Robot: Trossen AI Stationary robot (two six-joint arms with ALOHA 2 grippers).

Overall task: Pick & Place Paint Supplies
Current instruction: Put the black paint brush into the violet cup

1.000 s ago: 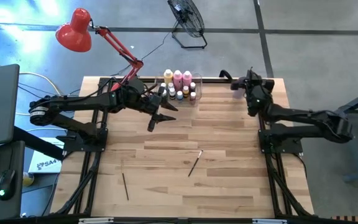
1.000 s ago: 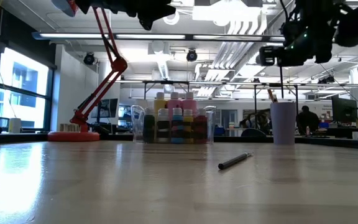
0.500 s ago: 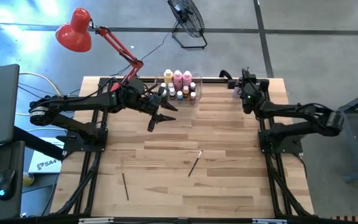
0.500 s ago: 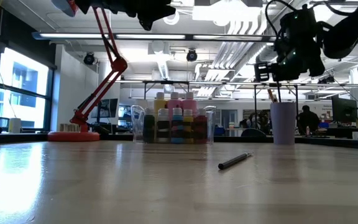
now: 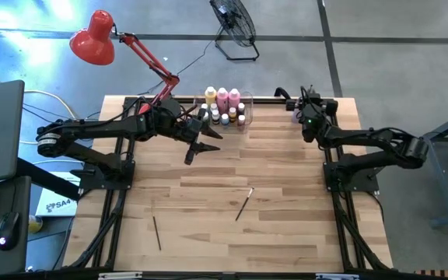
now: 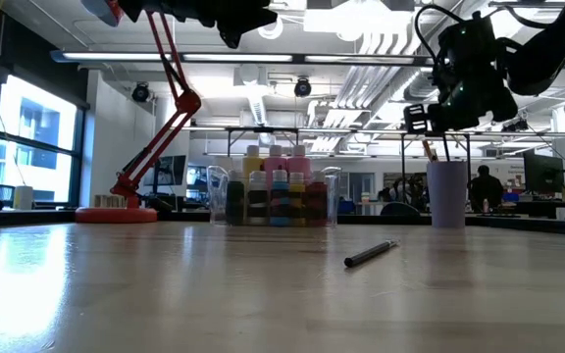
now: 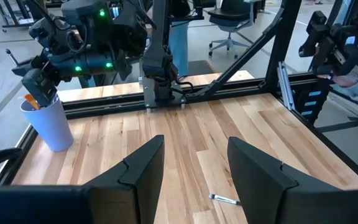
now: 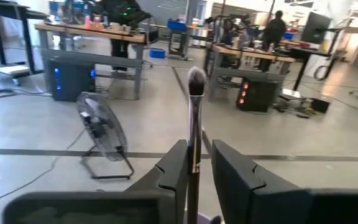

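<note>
My right gripper (image 8: pixel 197 152) hangs just above the lilac cup (image 6: pixel 446 193) at the table's far right corner. A paintbrush (image 8: pixel 195 112) stands upright between its slightly open fingers, bristles up. Another brush handle (image 7: pixel 31 99) sticks out of the cup. My left gripper (image 7: pixel 191 168) is open, holds nothing, and hangs above the table in front of the clear bin (image 5: pixel 224 109) of paint bottles (image 6: pixel 275 191). Two more paintbrushes (image 5: pixel 244 204) (image 5: pixel 156 232) lie flat on the wood. My right gripper has the paintbrush's shaft (image 8: pixel 194 168) between its two fingers, which lie across the upright brush. A gap shows between the shaft and one finger (image 8: pixel 229 174). The shaft lies close to the other finger (image 8: pixel 174 171), and I cannot tell whether they touch. The brush's lower end is hidden.
A red desk lamp (image 5: pixel 93 39) stands at the far left corner, its arm reaching over the table edge. A floor fan (image 5: pixel 236 27) stands beyond the far edge. The middle and near part of the table holds only the two loose brushes.
My right gripper has sunk toward the lilac cup and shifted a little toward the table's far edge, carrying the upright brush with it. Most of the move came in the first half second. My left arm has kept still.
</note>
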